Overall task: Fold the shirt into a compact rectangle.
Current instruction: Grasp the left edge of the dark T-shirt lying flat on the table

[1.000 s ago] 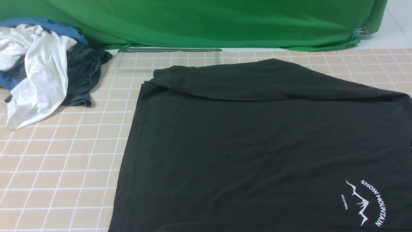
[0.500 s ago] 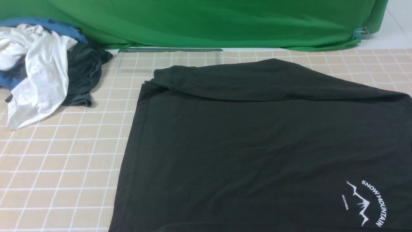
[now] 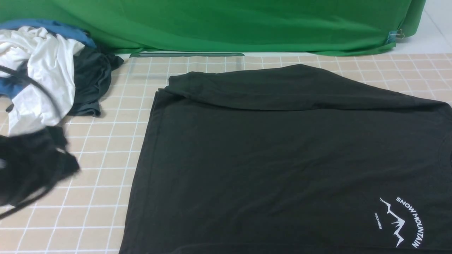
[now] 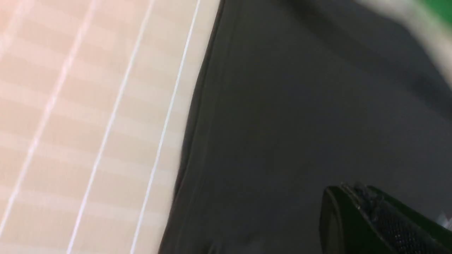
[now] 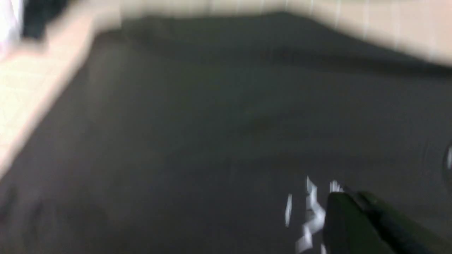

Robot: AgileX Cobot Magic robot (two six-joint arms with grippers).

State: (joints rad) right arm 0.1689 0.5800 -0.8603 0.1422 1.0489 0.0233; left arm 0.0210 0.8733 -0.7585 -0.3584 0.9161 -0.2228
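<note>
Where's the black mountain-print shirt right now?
In the front view the black shirt lies spread on the checked table, centre to right, with the clothes pile at far left.

Shirt [image 4: 300, 106]: black, mountain-print, lying flat and filling most of the view. Its stitched hem edge borders bare table.
Table [image 4: 88, 106]: beige cover with thin white grid lines, motion-blurred.
Left hand [image 4: 348, 208]: black, textured pad, closed, over the bare table left of the shirt; touching nothing.
Green cloth [image 4: 443, 7]: blurred sliver beyond the shirt.
</note>
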